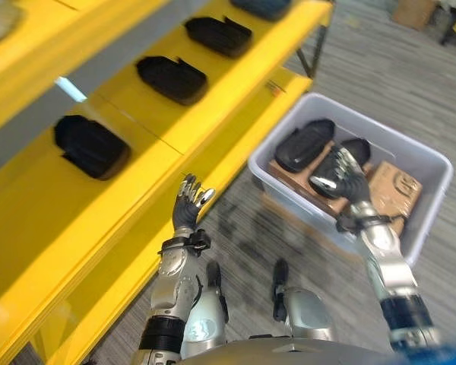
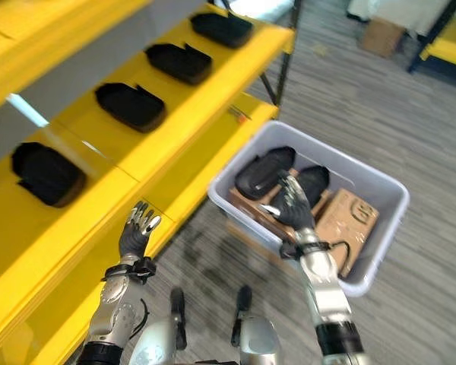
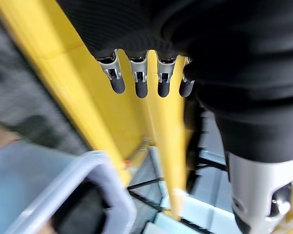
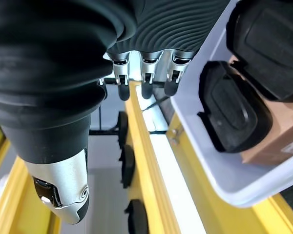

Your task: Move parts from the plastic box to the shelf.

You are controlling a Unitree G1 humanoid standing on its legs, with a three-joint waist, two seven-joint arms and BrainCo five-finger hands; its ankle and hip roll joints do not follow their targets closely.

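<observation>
Nearest the head camera, the robot's left hand (image 1: 188,207) is raised in front of the edge of the long yellow metal shelf (image 1: 213,114), its fingers loosely extended and holding nothing. The right hand (image 1: 348,181) reaches out over the pale grey plastic box (image 1: 433,163) on the floor, fingers spread and relaxed above the contents, apparently touching nothing yet. Inside the box lie two black, rounded moulded parts: one (image 1: 304,144) towards the shelf side, and another (image 1: 356,149) just beside it, partly behind the right hand. Both rest on a brown cardboard carton (image 1: 399,188) that covers much of the box's bottom. On the shelf, black parts of the same kind sit well apart in a row: one (image 1: 91,146) nearest, the next (image 1: 171,79) further along, and a third (image 1: 219,35) and fourth beyond it. My judgement is that the main risk lies in the coming grasp: the parts are smooth and curved, so fingers closing off-centre could let one slip back or push it against its neighbour. A carried part could also catch the shelf's front edge.
</observation>
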